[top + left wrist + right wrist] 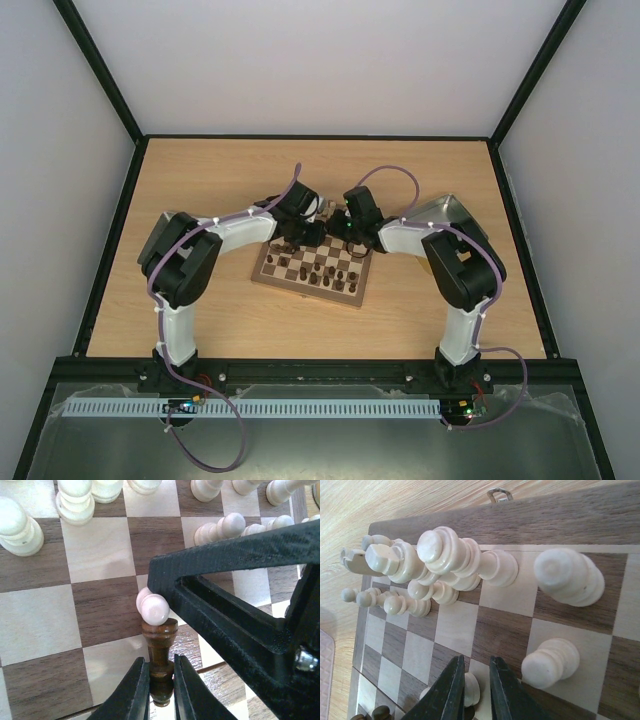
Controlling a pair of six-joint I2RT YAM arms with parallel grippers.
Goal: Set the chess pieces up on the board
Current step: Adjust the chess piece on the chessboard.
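Dark brown chessmen (300,268) dot the near half of the board (305,292), which lies mid-table between the two arms. Both arms reach over them to the board's far side, where the two wrists nearly meet.

The left gripper (161,692) is closed down narrow, its black fingers (132,692) pressed on either side of the stem of an upright dark brown piece (160,637). I cannot tell whether its base rests on a square.

Just beyond its top is the round head of a cream pawn (154,609). This pawn is beside one finger of the right gripper (472,702), whose fingers (451,692) are also drawn close together.

Farther on, the cream pieces (445,555) crowd the squares along the far rim. Past the board, on the right, a grey metal tray (452,208) sits on the wooden table (200,180).
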